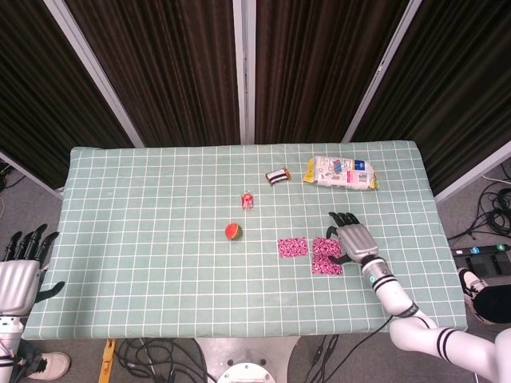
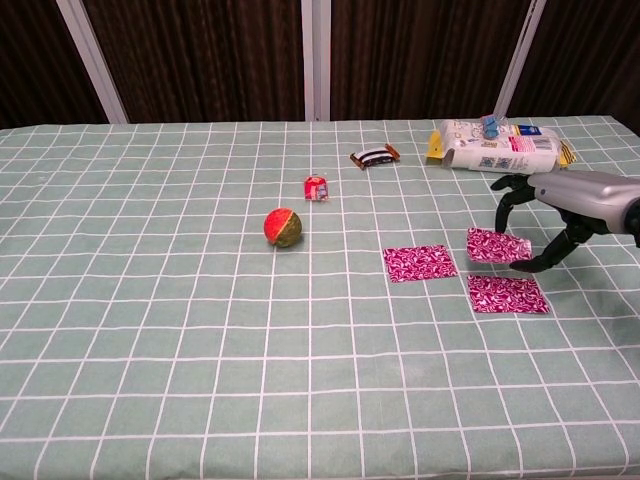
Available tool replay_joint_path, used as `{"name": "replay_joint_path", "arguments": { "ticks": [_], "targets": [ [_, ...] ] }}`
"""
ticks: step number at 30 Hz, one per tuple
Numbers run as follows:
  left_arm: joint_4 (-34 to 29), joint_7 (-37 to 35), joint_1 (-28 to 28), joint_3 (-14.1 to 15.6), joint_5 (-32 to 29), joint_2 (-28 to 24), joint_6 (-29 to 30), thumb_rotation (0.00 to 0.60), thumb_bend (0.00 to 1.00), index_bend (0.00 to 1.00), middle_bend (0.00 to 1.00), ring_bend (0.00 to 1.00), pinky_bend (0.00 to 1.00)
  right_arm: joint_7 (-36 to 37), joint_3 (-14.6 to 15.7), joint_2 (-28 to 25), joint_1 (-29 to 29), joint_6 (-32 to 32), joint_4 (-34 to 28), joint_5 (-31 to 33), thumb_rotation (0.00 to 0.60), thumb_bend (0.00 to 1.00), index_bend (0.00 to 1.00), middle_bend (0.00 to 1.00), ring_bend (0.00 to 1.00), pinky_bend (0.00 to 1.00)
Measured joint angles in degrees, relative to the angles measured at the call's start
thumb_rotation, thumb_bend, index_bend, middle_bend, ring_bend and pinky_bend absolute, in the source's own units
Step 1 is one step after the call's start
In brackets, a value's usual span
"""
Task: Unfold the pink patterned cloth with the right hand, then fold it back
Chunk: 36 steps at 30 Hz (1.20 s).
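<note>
Two patches of the pink patterned cloth [image 2: 420,262] lie on the green checked table, and a third is held just above it. One patch [image 2: 508,294] is flat near the front. The far right patch is skewed and apart from the left patch. My right hand [image 2: 565,205] arches over the patch's right side. Its thumb touches the patch's edge, and its fingers and thumb grip the patch between them. In the head view the right hand [image 1: 355,239] covers part of the cloth [image 1: 292,247]. My left hand [image 1: 20,267] hangs off the table's left edge, holding nothing, fingers apart.
A red and green ball [image 2: 283,227] lies left of the cloth. A small red packet [image 2: 316,187] and a wrapped bar [image 2: 374,155] lie further back. A white snack bag [image 2: 495,145] lies behind the right hand. The table edge [image 1: 435,199] runs well to the right of the hand.
</note>
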State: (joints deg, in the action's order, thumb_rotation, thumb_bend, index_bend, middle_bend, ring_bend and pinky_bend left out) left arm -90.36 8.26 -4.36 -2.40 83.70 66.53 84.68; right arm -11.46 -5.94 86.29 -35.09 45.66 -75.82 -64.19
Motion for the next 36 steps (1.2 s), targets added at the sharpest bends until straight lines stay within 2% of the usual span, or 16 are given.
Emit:
{"name": "replay_joint_path", "arguments": {
  "ticks": [5,11,26,36],
  "targets": [
    [0.46,-0.57,-0.08,0.07,0.34,0.18,0.04,0.6,0.0,0.18,0.15,0.12,0.07,-3.1,1.57,-1.94,1.77,1.09,-5.49,3.67,0.442,0.15,0.37,0.03,0.0,0.0],
    [0.95,-1.31,0.25,0.29,0.17,0.32,0.14,0.6,0.0,0.18,0.15,0.12,0.07,-5.37,2.83,-0.61,1.94,1.38,-5.27,4.79,0.44,0.15,0.37,0.03,0.0,0.0],
    [0.25,-0.7,0.71,0.5,0.02,0.27,0.5,0.6,0.0,0.18,0.15,0.12,0.07,-6.68,4.33,-0.88,-1.15,-0.59,-1.95,-2.28,0.434,0.15,0.36,0.03,0.0,0.0],
    [0.04,-0.43,0.78,0.53,-0.16,0.28,0.38,0.6,0.0,0.18,0.15,0.12,0.07,-7.35,5.54,-0.3,-1.62,-1.13,-0.15,-3.9,0.428,0.15,0.34,0.03,0.0,0.0]
  ]
}}
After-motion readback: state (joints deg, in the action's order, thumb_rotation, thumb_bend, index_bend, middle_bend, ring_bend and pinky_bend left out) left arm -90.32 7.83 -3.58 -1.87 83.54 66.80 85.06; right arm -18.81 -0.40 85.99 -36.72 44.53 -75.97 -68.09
